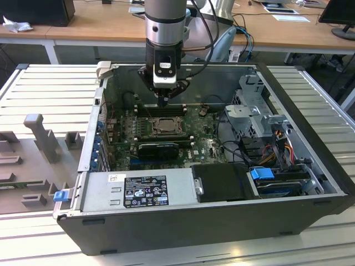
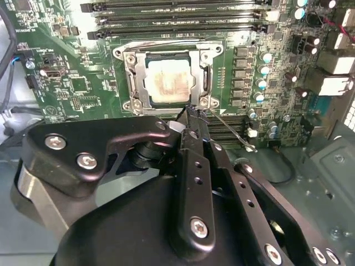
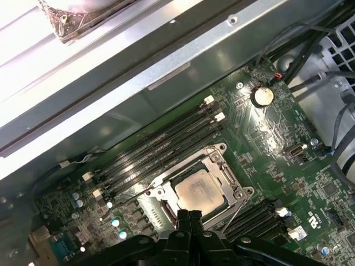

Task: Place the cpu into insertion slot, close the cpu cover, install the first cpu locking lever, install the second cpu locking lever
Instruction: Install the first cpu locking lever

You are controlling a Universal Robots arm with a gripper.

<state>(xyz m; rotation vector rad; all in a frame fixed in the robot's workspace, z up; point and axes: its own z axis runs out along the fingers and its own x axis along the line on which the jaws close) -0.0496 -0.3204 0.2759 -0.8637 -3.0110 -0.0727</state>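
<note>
cpu (image 2: pixel 166 82) sits in the socket with the cpu cover (image 2: pixel 136 80) flat over it. One wire locking lever (image 2: pixel 233 132) angles off the cpu's corner, just beside the gripper (image 2: pixel 191 114), whose fingers are pinched together with nothing seen between them. Memory slots (image 3: pixel 158 148) flank the cpu on two sides, the case wall (image 3: pixel 166 77) stands beyond them, and the case is open-topped above the cpu.
</note>
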